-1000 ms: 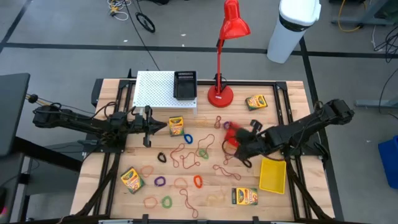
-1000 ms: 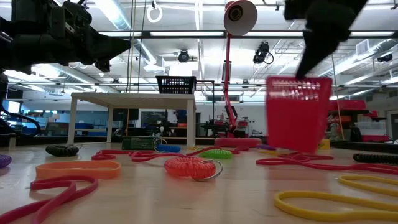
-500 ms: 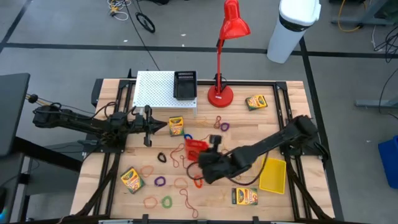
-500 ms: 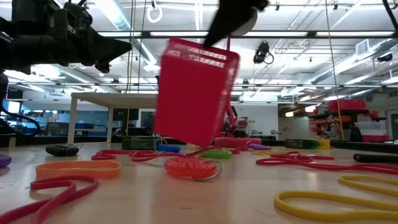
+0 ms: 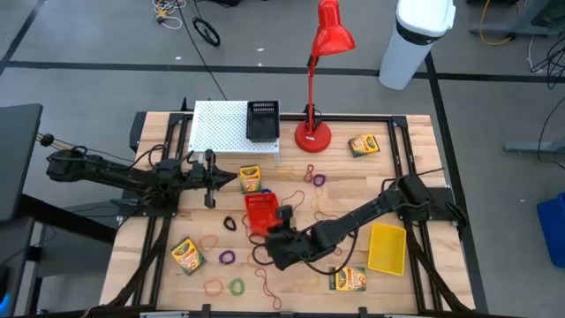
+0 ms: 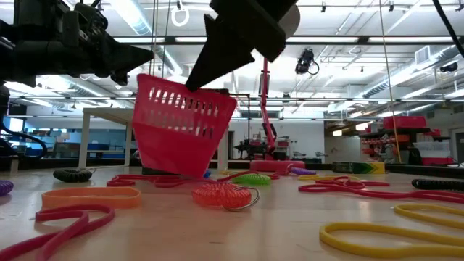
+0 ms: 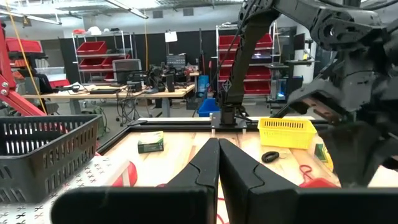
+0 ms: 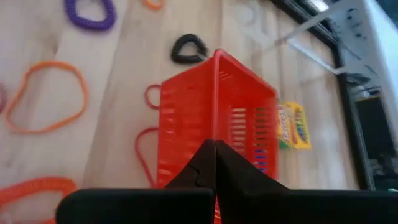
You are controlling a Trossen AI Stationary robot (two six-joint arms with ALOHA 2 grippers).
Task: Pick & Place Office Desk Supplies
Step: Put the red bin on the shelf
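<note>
Right gripper (image 5: 275, 231) clamped on the small red slotted plastic basket's (image 5: 260, 210) rim.
Basket hangs tilted, seemingly just off the wooden table (image 5: 406, 163), nearer the right arm; left gripper (image 5: 212, 179) closed, empty.

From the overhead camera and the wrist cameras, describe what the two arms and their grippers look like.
Both arms are dark, nearly black, built of slim jointed segments with bulkier housings at the joints. The left gripper ends in two flat, matte black fingers that taper to a narrow tip. The right gripper has the same dark tapered fingers. No markings or coloured labels are visible on either arm.
</note>
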